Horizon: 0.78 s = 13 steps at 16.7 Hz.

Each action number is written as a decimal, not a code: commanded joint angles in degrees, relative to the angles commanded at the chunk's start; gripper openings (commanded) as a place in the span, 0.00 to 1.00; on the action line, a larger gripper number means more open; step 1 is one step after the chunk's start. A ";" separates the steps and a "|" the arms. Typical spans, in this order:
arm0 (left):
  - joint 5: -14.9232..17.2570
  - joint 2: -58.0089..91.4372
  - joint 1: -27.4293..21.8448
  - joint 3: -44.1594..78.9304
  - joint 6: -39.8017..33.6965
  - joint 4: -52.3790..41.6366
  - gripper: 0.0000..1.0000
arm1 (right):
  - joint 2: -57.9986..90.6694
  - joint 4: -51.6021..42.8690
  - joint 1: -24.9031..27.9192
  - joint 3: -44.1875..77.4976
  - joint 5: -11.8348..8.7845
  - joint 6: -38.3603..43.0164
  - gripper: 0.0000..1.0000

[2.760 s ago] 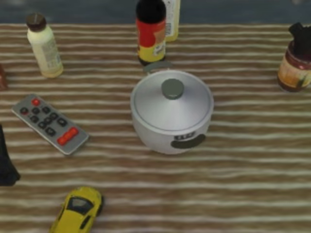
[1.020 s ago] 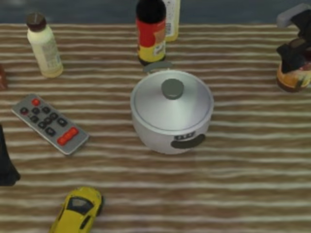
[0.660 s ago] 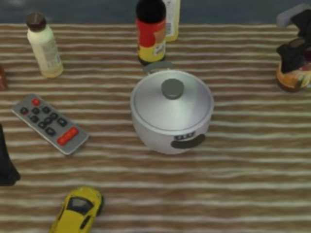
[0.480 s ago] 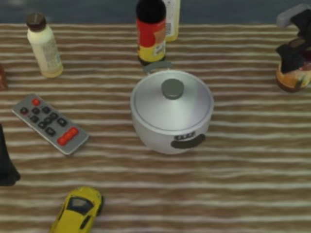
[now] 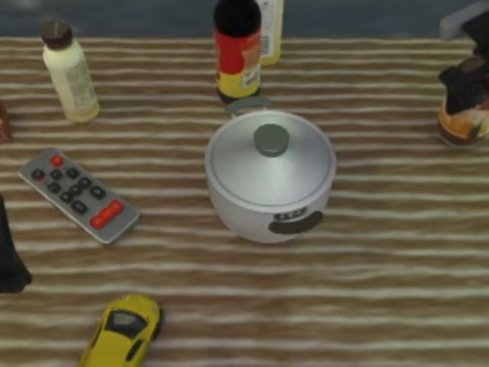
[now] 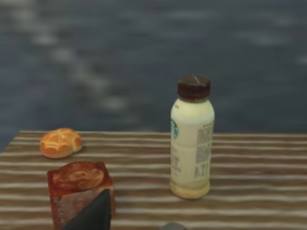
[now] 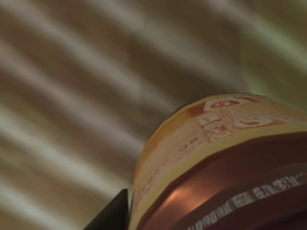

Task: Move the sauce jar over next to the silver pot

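The sauce jar (image 5: 461, 122), squat with a yellow-orange label, stands at the table's far right edge. My right gripper (image 5: 464, 80) sits over its top and is shut on it. In the right wrist view the jar (image 7: 225, 163) fills the lower right of the frame and one dark fingertip (image 7: 112, 213) presses against its label. The silver pot (image 5: 269, 177), with a domed lid and grey knob, sits mid-table, well to the left of the jar. My left gripper (image 5: 9, 256) is parked at the left edge, open.
A tall dark bottle (image 5: 237, 50) stands just behind the pot. A cream bottle (image 5: 70, 73) is at the back left, with a remote (image 5: 78, 195) and a yellow toy car (image 5: 122, 330) on the left. A bread roll (image 6: 60, 142) and a red-brown block (image 6: 79, 189) lie near the left arm.
The right gripper came down onto the sauce jar and closed on it. In the last half second, gripper and jar shifted slightly to the right. The left arm stayed still.
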 joint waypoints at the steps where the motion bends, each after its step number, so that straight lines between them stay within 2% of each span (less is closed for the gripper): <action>1: 0.00 0.00 0.00 0.00 0.00 0.00 1.00 | -2.55 -0.09 0.00 -2.46 -0.05 0.04 0.00; 8: 0.00 0.00 0.00 0.00 0.00 0.00 1.00 | -23.67 -1.14 0.25 -22.26 -0.20 -0.09 0.00; 13: 0.00 0.00 0.00 0.00 0.00 0.00 1.00 | -25.87 -1.36 0.33 -24.44 -0.22 -0.19 0.00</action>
